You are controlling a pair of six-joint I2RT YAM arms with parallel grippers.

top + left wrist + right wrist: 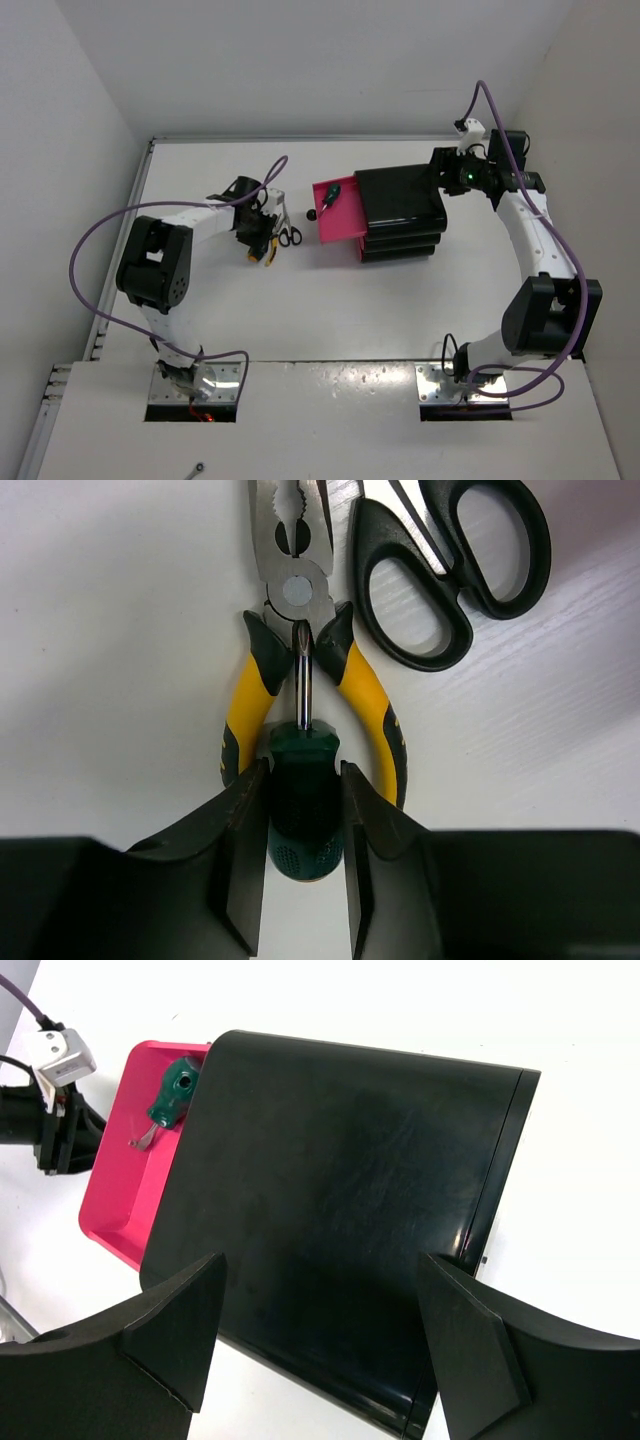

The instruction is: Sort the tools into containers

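Our left hand [303, 790] gripped the stubby screwdriver [302, 745] by its green handle. The screwdriver lay atop the pliers [370, 695], between their yellow grips, with the scissors [440, 570] just beside on the counter [100, 630]. Our right hand [320, 1270] stood open at the black box [350, 1160], at its closed end, probably to brace it. The top drawer [120, 1190] was pulled out, likely awaiting this screwdriver, well apart from the left hand.
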